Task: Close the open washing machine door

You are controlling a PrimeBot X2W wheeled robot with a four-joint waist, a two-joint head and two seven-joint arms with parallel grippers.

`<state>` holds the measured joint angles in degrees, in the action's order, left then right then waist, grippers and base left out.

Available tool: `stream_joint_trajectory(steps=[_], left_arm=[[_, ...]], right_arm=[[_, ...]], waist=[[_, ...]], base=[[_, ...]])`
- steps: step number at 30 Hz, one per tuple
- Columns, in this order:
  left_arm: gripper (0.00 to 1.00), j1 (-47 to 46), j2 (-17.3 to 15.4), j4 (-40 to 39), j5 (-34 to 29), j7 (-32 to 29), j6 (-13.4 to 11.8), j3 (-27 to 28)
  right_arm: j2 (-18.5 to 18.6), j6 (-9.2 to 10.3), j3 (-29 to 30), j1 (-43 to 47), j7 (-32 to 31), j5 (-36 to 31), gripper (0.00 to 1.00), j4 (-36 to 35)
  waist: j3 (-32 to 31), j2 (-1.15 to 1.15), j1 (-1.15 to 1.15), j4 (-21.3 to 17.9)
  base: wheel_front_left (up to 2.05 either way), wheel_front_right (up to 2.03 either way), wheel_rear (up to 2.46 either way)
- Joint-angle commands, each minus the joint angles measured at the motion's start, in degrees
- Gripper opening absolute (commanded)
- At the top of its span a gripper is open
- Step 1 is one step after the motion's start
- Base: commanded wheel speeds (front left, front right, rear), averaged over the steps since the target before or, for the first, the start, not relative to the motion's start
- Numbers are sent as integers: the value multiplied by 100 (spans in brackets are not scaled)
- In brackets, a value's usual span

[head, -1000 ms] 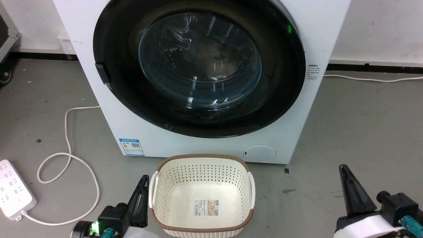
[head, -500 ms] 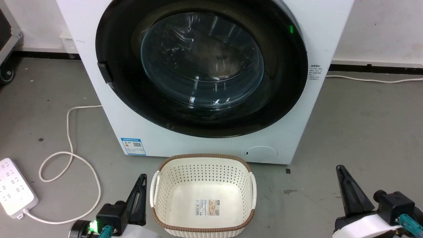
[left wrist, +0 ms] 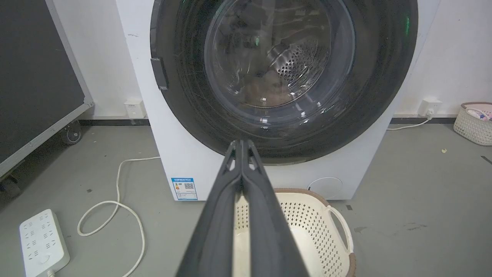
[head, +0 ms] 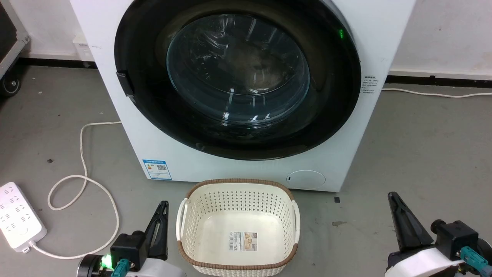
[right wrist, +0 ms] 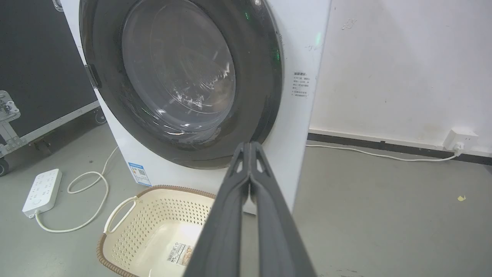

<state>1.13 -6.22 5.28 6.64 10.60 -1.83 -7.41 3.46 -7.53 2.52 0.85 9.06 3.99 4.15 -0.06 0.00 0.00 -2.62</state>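
Grey concrete floor [head: 423,146] spreads under both our grippers, meeting a white wall [right wrist: 384,57] beyond them. Ahead of and between them stands the washing machine [head: 376,23], its washing machine door [head: 238,77] lying flat against the front. Our left gripper [left wrist: 240,143] and right gripper [right wrist: 250,144] each have fingers pressed together, holding nothing. A cream basket [head: 238,181] sits between them, before the washer; a power strip [head: 19,215] and its cable [head: 82,146] lie left of our left gripper.

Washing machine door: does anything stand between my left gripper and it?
Nothing visible does. The shut left gripper points through open air at the lower rim of the round black-framed glass door. The cream perforated laundry basket stands on the floor beside the gripper, below that line.
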Motion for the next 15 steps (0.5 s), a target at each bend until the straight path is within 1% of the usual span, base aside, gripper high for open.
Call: stream_joint_trajectory(steps=[1,15], left_arm=[[0,-32,24,-33,-42,-27,16,37],[0,-45,74,-111,-141,-191,43,149]], right_arm=[[-17,1,-12,-23,-46,-40,0,-47],[-23,2,-50,-33,-183,-97,0,-106]], waist=[[0,0,0,5],[1,0,0,45]], base=[[0,0,0],[0,0,0]])
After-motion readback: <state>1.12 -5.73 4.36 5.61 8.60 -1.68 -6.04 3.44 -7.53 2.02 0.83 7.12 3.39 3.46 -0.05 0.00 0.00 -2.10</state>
